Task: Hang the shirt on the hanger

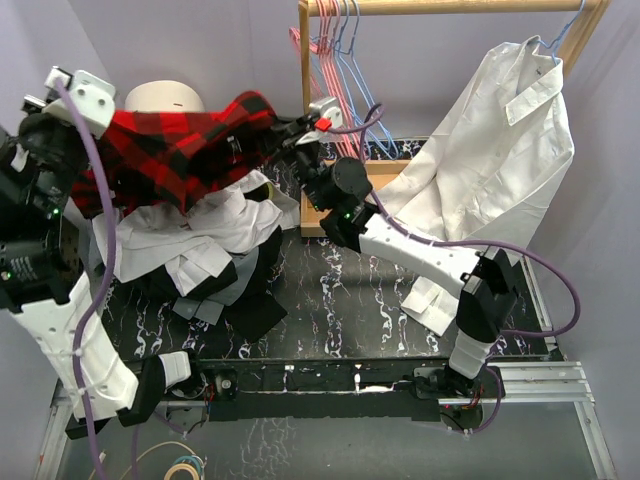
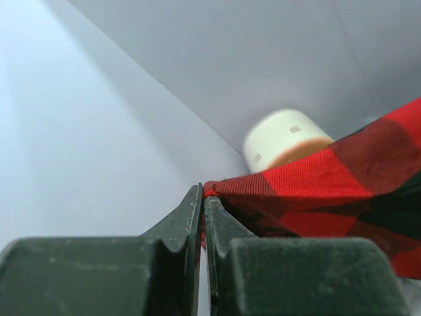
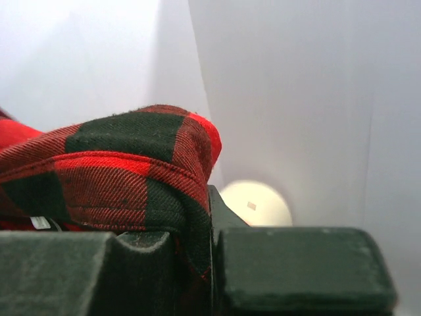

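The red-and-black check shirt (image 1: 190, 145) hangs stretched in the air between both grippers, above a pile of clothes. My left gripper (image 1: 108, 122) is shut on its left edge; the left wrist view shows the fingers (image 2: 202, 197) pinching a red hem of the shirt (image 2: 329, 191). My right gripper (image 1: 290, 130) is shut on its right edge; in the right wrist view the cloth (image 3: 118, 164) folds down between the jaws (image 3: 209, 197). The light-blue wire hanger (image 1: 362, 90) hangs on the wooden rail just behind the right gripper.
Pink-red wire hangers (image 1: 318, 60) hang beside the blue one on the wooden rack (image 1: 450, 6). A large white collared shirt (image 1: 500, 150) hangs at the right. White and dark garments (image 1: 210, 250) lie piled under the check shirt. A cream cylinder (image 1: 163, 97) stands at the back left.
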You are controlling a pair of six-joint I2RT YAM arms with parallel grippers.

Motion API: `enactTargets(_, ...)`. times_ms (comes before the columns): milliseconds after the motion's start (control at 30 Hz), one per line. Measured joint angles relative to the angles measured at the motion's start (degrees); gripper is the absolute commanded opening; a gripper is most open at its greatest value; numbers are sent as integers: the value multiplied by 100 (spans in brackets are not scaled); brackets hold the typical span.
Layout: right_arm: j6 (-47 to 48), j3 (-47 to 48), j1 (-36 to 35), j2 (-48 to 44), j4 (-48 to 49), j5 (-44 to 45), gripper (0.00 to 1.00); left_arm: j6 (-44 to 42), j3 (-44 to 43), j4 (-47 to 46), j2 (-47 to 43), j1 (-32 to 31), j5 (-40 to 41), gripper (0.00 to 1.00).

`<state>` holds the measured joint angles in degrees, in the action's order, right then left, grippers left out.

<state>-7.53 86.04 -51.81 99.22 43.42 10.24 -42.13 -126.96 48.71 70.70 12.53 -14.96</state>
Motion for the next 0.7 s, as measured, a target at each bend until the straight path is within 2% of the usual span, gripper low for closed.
enactTargets(133,529,1156,44,131,-157,66,8,382,-507,-466,-13,-2,415,0)
enactTargets(433,1204,3882,15,1248,-24,-365,8,1078,-588,-1985,186,-24,1204,0)
enactTargets(700,1274,5237,-15,1423,-636,-586,8,1899,-1633,-2675,645,-50,1080,0)
